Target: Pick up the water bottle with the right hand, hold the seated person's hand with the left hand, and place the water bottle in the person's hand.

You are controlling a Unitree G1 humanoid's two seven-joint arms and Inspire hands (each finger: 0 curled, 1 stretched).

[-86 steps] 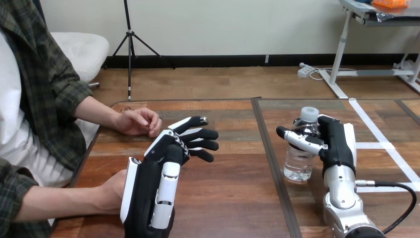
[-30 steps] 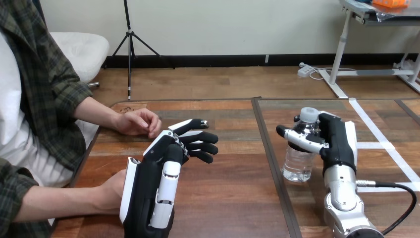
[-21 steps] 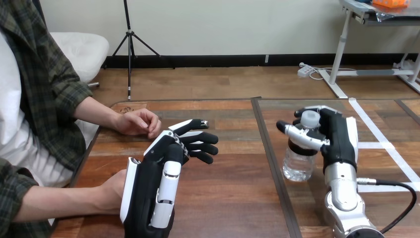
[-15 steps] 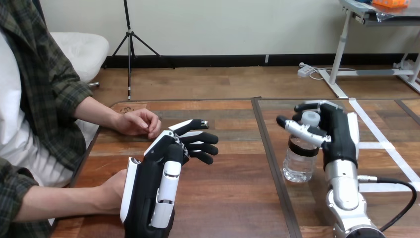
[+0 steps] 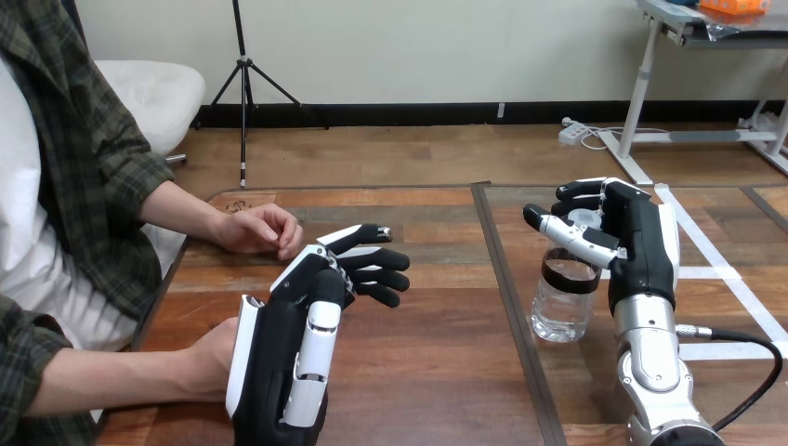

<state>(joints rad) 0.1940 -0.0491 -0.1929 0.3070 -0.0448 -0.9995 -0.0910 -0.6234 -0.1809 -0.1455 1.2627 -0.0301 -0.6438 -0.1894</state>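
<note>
The bench (image 5: 437, 372) has one water bottle (image 5: 562, 307), two robot hands, left hand (image 5: 279, 344) and right hand (image 5: 641, 251), and two person's hands (image 5: 256, 228).

Looked out on a pale wall (image 5: 418, 46) with a black skirting (image 5: 418, 113) at its foot, evenly lit. Met a brown plank floor (image 5: 390, 153) below. Found a black tripod (image 5: 243, 65) standing left of centre, with a white cushion (image 5: 153, 93) beside it at the left. Noted a white desk (image 5: 641, 84) at the upper right and a power strip (image 5: 573, 133) on the floor near its leg. Had a wooden table (image 5: 437, 372) in front, split by a dark strip (image 5: 506, 269) and crossed by white tape (image 5: 706, 243) at the right.
</note>
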